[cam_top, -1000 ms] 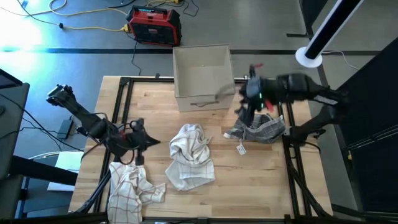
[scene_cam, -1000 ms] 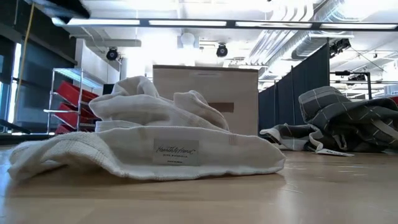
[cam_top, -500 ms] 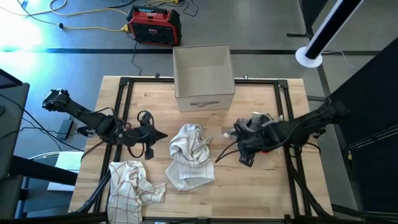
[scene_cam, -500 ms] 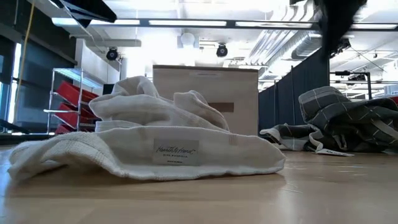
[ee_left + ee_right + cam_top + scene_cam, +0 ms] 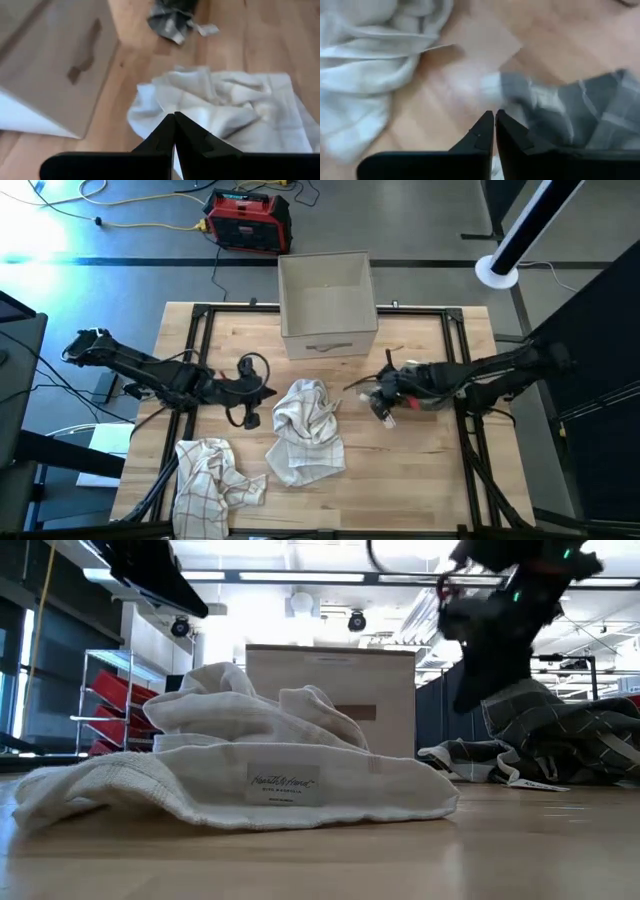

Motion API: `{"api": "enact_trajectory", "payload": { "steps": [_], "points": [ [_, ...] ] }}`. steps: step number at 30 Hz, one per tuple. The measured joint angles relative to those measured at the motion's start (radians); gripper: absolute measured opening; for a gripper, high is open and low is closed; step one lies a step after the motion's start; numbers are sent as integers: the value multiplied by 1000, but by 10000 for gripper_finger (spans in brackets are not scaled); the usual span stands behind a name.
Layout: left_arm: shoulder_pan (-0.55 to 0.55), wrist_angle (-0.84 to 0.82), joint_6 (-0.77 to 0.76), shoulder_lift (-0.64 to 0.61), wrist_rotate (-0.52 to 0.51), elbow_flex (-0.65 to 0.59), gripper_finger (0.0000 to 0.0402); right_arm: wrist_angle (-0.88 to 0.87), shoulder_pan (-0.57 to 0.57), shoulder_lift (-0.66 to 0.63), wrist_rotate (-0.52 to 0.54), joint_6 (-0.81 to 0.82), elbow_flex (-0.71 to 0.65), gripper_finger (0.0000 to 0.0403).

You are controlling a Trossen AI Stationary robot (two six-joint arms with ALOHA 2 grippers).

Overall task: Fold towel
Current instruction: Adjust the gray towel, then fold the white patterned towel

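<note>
Wooden table (image 5: 420, 470) with a black frame, filling the middle of the high view. At its far edge, centred, an open cardboard box (image 5: 325, 300) with a slot handle on the near wall. On the floor beyond, a red and black case (image 5: 247, 220) among yellow cables.

Near the table's middle, just near of the box: a cream towel (image 5: 305, 430), crumpled in a loose heap, a small label on its near hem in the low view. At the near left corner, a second crumpled cloth, the checked towel (image 5: 210, 478), white with thin red lines. To the right of centre, a grey plaid cloth (image 5: 560, 740), bunched, mostly hidden under the right arm from above, with a small white tag (image 5: 388, 420) lying on the wood beside it.

Reaching in from the left edge, low across the table: the left gripper (image 5: 262, 390), just left of the cream towel and not touching it. Fingers pressed together tip to tip in the left wrist view, nothing between them. A loop of black cable (image 5: 250, 366) standing up from the wrist.

Coming in from the right edge: the right gripper (image 5: 368, 385), over the left end of the grey plaid cloth, between it and the cream towel. Fingers closed against each other in the right wrist view, holding nothing.
</note>
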Motion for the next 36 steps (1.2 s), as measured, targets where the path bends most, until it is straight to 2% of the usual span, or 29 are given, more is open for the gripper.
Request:
{"api": "enact_trajectory", "payload": {
  "steps": [3, 6, 9, 14, 20, 27, 31, 36],
  "points": [
    [-10, 36, 29, 26, 46, 0, 0, -12, -68, 37, -5, -27, -30, 1],
    [-23, 39, 30, 40, 64, 0, 0, -56, -113, 53, -68, -6, -81, 1],
    [-39, 24, 12, 43, 65, 0, 0, -203, -129, 41, -107, 23, -124, 0],
    [-69, -30, -20, 43, 64, 0, 0, -469, -129, -22, -49, 111, -151, 0],
    [-76, -37, -22, 43, 61, 0, 0, -592, -109, -163, 47, 145, -94, 0],
    [-76, -41, -22, 42, 59, 0, 0, -512, -70, -307, 77, 48, 89, 0],
    [-76, -43, -22, 42, 59, 0, 0, -463, -43, -314, 73, 10, 142, 0],
    [-89, -124, -51, 16, 57, 0, 0, -274, 44, -286, 8, -60, 143, 0]
  ]
}}
